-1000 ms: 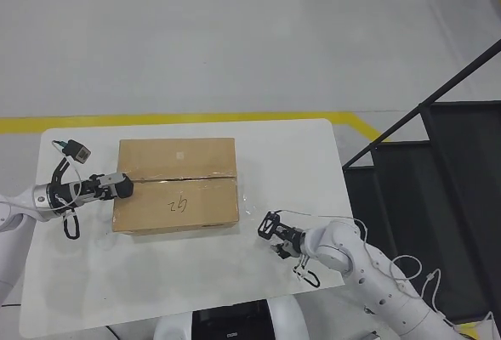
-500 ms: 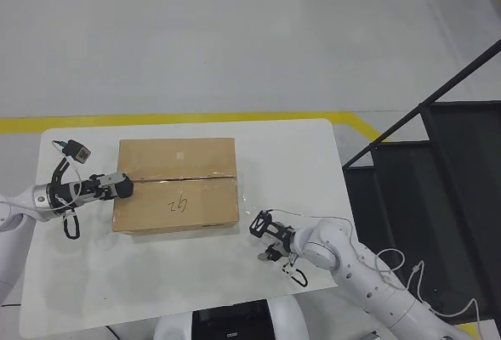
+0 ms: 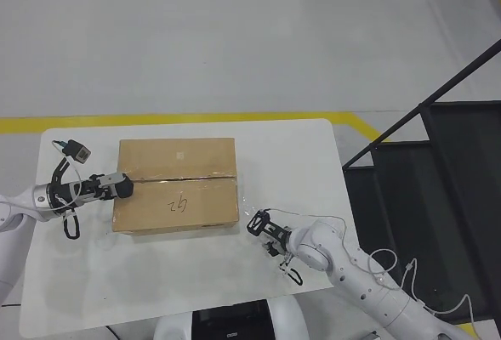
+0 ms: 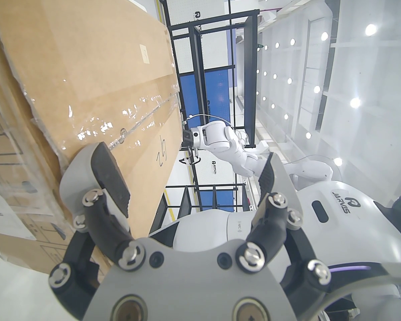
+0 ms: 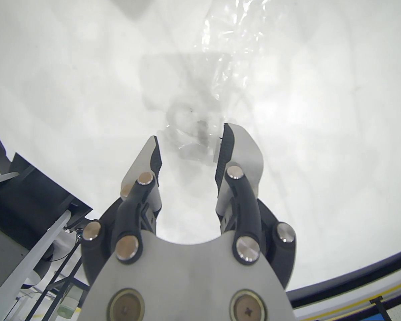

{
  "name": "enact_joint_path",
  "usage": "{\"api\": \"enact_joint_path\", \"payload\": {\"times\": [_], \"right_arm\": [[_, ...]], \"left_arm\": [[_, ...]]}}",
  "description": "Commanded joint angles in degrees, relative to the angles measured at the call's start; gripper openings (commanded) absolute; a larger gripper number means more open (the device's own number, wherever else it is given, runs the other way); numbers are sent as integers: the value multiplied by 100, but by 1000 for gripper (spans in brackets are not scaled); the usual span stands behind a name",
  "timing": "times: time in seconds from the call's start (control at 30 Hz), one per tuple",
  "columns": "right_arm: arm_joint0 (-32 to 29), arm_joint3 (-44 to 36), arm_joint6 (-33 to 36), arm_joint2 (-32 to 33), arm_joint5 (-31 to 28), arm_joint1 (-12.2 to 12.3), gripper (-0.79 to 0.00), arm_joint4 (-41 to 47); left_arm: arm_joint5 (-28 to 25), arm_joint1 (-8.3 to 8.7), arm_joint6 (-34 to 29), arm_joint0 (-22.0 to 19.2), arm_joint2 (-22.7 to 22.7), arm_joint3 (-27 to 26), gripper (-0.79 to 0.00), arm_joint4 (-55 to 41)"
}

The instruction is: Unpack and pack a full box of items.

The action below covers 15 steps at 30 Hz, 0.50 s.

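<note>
A closed cardboard box [image 3: 178,185] sits in the middle of the white table [image 3: 190,263], its centre seam [image 4: 143,113] covered with clear tape. My left gripper [image 3: 124,187] is open at the box's left end, level with the seam; one finger pad [image 4: 108,177] rests against the box's edge. My right gripper [image 3: 256,224] is open just off the box's right front corner, low over the table. A strip of crumpled clear tape [image 5: 227,51] lies on the table ahead of its fingertips [image 5: 225,135], its near end between them.
The table's right edge [image 3: 339,212] is close to the right arm, and a dark metal shelving rack stands beyond it. A yellow floor line [image 3: 233,119] runs behind the table. Bare table surface lies in front of the box.
The right arm has moved left toward the box's right front corner. The left arm and the box have stayed put.
</note>
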Motion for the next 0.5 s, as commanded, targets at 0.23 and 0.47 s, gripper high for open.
{"api": "enact_joint_path", "payload": {"times": [0.23, 0.47], "right_arm": [[-16, -95, 121, -165, 303, -49, -526, -411], [35, -26, 165, -263, 233, -94, -662, -416]], "left_arm": [[0, 0, 0, 0, 0, 0, 0, 0], [0, 0, 0, 0, 0, 0, 0, 0]]}}
